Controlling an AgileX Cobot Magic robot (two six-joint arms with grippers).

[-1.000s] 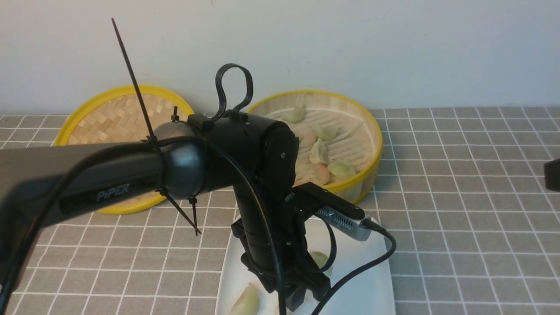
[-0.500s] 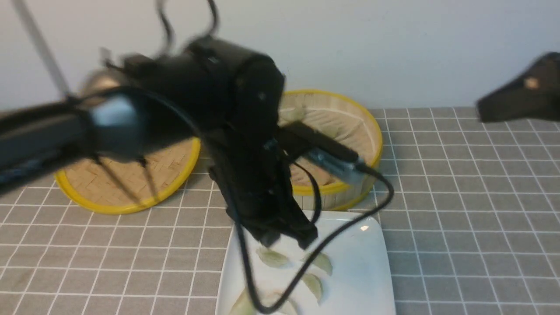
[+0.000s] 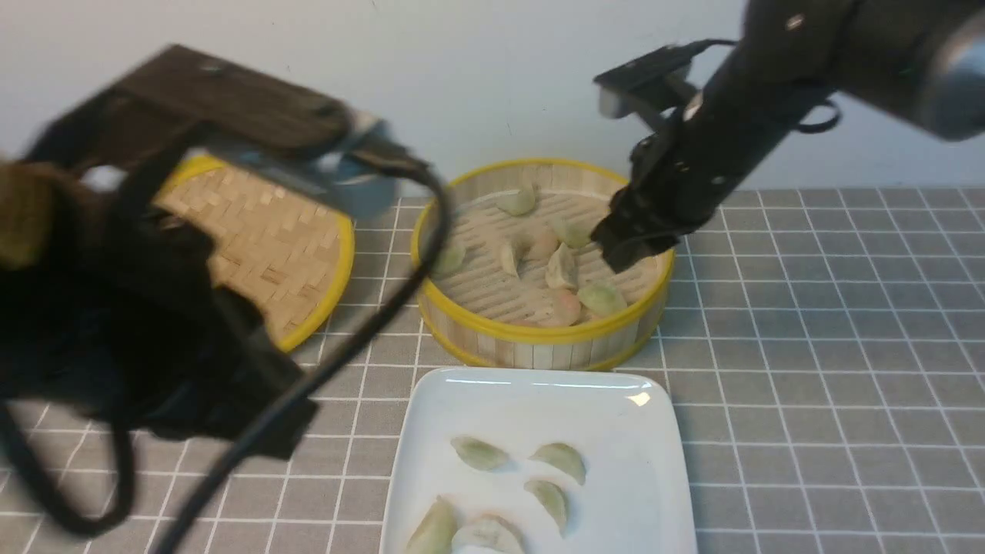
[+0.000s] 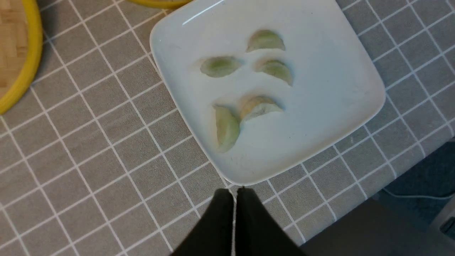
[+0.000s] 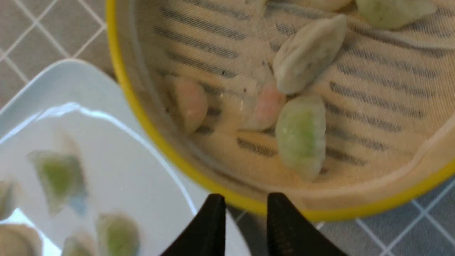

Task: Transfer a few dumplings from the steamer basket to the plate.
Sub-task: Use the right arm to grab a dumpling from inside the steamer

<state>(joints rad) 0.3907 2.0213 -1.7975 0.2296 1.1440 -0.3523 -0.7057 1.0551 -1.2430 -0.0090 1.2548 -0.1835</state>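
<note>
Fingers (image 5: 284, 227) of the right gripper (image 5: 246, 208) sit slightly apart, empty, above the steamer basket (image 5: 114, 64) rim; the arm slopes down. Left gripper (image 4: 233, 195) fingers meet beside the plate (image 4: 337, 89).

Grey grid-cloth table (image 3: 808, 346): steamer basket (image 3: 539, 350) back centre, woven lid (image 3: 285, 254) left of it, plate (image 3: 631, 462) in front.

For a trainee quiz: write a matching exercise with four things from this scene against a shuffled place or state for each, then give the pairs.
Things:
1. plate
2. steamer
3. lid
4. left gripper

Places or states:
a. shut, holding nothing
b. slatted floor, behind the plate
c. woven, left of the steamer
d. five dumplings on it

Pairs: 1-d, 2-b, 3-c, 4-a
</note>
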